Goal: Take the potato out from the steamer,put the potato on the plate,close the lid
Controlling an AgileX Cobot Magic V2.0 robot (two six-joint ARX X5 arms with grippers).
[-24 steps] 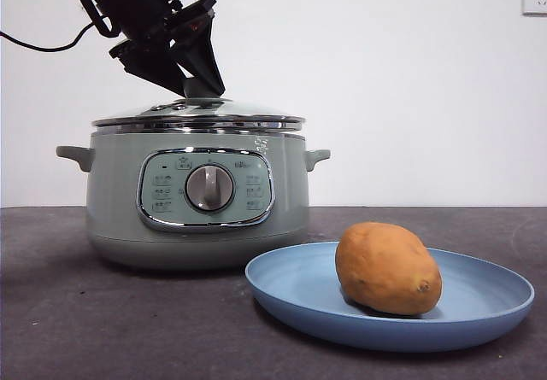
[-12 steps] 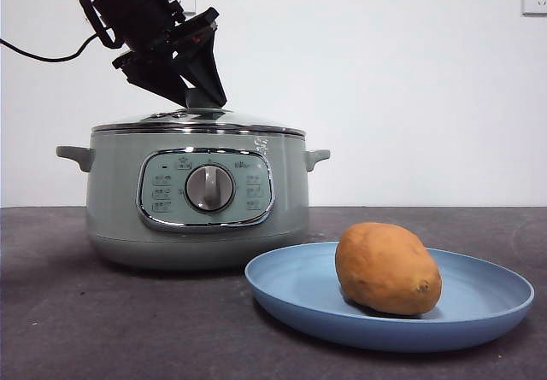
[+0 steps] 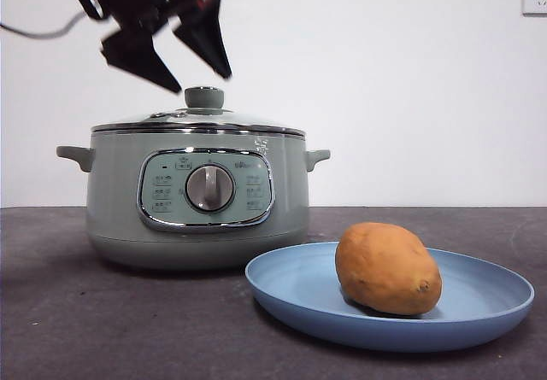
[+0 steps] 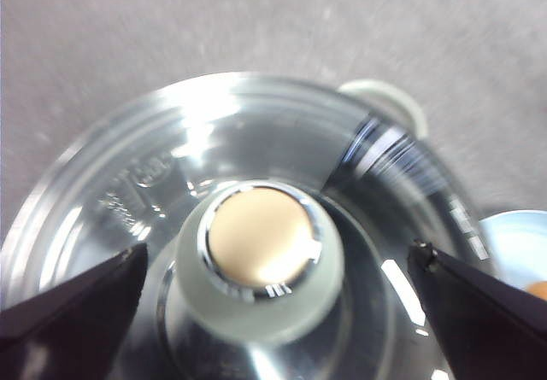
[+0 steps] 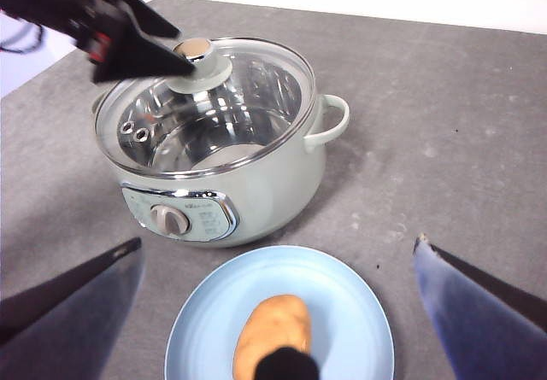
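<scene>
Left claw [image 3: 198, 81] is hovering wide over the lid [image 3: 198, 119], seated on the steamer [image 3: 197, 196]; glass, fragile, slippery (grip the knob [image 4: 259, 265]). Potato [image 3: 387, 267] is sitting on plate [image 3: 291, 290].

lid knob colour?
Pale green knob with a chrome-ringed beige top cap; the left wrist view shows it best.

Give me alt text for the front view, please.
The left gripper hangs open just above the lid, which sits closed on the green steamer. In front and to the side, the potato lies on the blue plate.
</scene>
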